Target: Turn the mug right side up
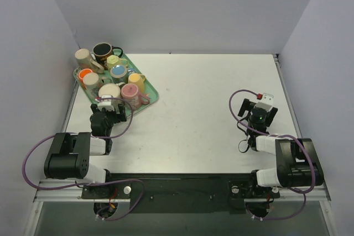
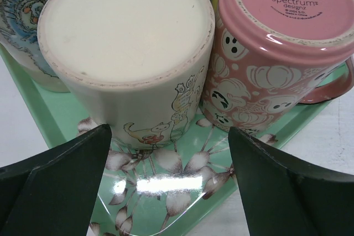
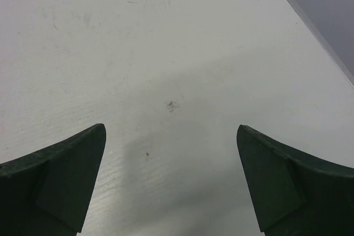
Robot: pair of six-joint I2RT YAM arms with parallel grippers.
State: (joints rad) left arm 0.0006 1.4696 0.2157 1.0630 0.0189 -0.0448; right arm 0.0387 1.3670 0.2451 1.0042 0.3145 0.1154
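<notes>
A green floral tray [image 1: 150, 96] at the back left holds several mugs. Two stand upside down at its near end: a cream mug with cat drawings [image 1: 108, 90] [image 2: 128, 42] and a pink ghost-patterned mug [image 1: 131, 93] [image 2: 282, 42]. My left gripper [image 1: 108, 107] [image 2: 168, 158] is open and empty, just short of the cream mug, its fingers over the tray's near edge [image 2: 182, 214]. My right gripper [image 1: 259, 108] [image 3: 171, 158] is open and empty above bare table at the right.
Further back on the tray stand upright mugs: a black one [image 1: 103, 52], a beige one [image 1: 83, 56], an orange-filled one [image 1: 85, 74], a blue-inside one [image 1: 118, 72] and a yellow one [image 1: 136, 80]. Grey walls close in left and right.
</notes>
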